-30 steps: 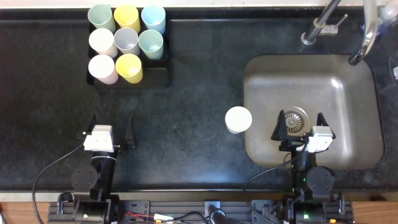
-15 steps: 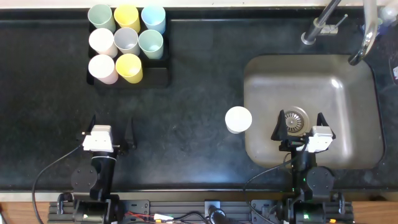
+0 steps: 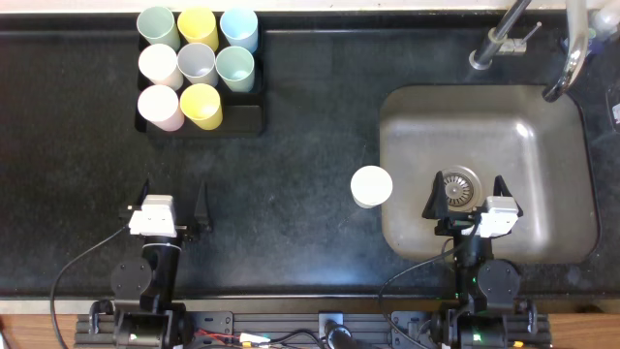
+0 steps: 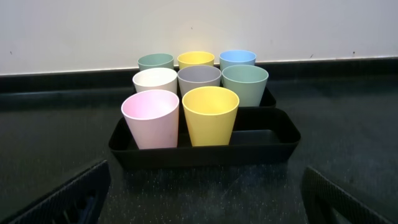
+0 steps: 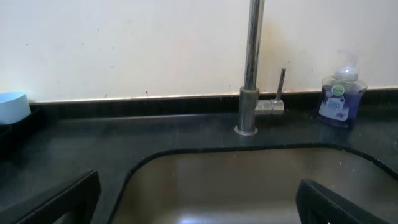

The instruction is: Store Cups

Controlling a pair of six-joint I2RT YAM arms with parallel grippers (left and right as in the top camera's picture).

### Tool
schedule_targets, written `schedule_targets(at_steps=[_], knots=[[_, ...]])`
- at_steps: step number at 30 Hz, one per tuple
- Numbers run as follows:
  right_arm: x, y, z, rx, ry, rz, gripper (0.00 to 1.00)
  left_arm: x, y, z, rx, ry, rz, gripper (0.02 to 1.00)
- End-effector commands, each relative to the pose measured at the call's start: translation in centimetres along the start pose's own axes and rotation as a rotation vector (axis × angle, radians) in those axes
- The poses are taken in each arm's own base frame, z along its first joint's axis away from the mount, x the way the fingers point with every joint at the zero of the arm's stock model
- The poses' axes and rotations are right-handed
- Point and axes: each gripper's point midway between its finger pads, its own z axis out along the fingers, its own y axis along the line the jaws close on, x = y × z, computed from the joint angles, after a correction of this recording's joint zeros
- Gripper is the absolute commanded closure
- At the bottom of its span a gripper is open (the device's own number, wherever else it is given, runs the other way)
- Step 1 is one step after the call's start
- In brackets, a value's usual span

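A black tray (image 3: 248,123) at the counter's back left holds several upright cups in pale colours; its front right slot is bare. In the left wrist view the pink cup (image 4: 150,118) and yellow cup (image 4: 211,115) stand in the tray's (image 4: 273,146) front row. One white cup (image 3: 371,186) stands alone on the counter by the sink's left rim. My left gripper (image 3: 174,199) sits open near the front, well short of the tray, fingers wide (image 4: 68,196). My right gripper (image 3: 469,194) is open over the sink's front, right of the white cup.
The steel sink (image 3: 542,233) takes up the right side, with a drain (image 3: 462,186) near my right gripper. A faucet (image 3: 504,34) and a soap bottle (image 5: 340,99) stand behind it. The dark counter (image 3: 291,194) lies between tray and sink.
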Motion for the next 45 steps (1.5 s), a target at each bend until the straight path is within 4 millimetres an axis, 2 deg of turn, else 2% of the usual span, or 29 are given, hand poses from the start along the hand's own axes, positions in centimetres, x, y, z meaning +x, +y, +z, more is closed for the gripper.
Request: schedule_targets(at_steps=[1, 9, 12, 15, 19, 22, 24, 29, 32, 35, 40, 45], knots=[[0.3, 0.0, 0.0, -0.001, 0.0, -0.003, 0.005, 0.0, -0.1, 0.0, 0.008, -0.006, -0.018, 0.02], [0.0, 0.0, 0.0, -0.004, -0.007, -0.003, 0.003, 0.0, -0.1, 0.0, 0.008, -0.006, -0.018, 0.02], [-3.1, 0.4, -0.6, -0.015, -0.057, -0.003, 0.005, 0.0, -0.1, 0.0, 0.008, -0.006, -0.018, 0.02], [-6.3, 1.2, -1.7, -0.042, -0.01, 0.024, 0.005, 0.0, -0.1, 0.0, 0.008, -0.006, -0.018, 0.02], [-10.2, 1.5, -2.5, -0.036, 0.158, 0.029, 0.005, 0.0, -0.1, 0.0, 0.008, -0.006, -0.018, 0.02], [-11.7, 2.5, -1.4, -0.07, 0.311, 0.033, 0.003, 0.0, -0.1, 0.0, 0.008, -0.006, -0.019, 0.02], [-10.9, 3.3, -0.3, -0.09, 0.477, 0.03, 0.003, 0.0, -0.1, 0.0, 0.008, -0.006, -0.018, 0.02], [-4.7, 6.3, 0.0, -0.146, 0.958, -0.087, 0.003, 0.0, -0.1, 0.0, 0.008, -0.006, -0.018, 0.02], [-1.0, 6.8, 0.0, -0.123, 1.136, -0.215, 0.005, 0.0, -0.1, 0.0, 0.008, -0.006, -0.019, 0.02], [1.5, 6.6, 0.3, -0.102, 1.242, -0.297, 0.003, 0.0, -0.1, 0.0, 0.008, -0.006, -0.018, 0.02], [3.1, 7.2, 1.6, -0.148, 1.305, -0.347, 0.005, 0.0, -0.1, 0.0, 0.008, -0.006, -0.019, 0.023], [3.3, 10.1, 2.2, -0.331, 1.377, -0.335, 0.003, 0.0, -0.1, 0.0, 0.007, -0.006, -0.018, 0.02]])
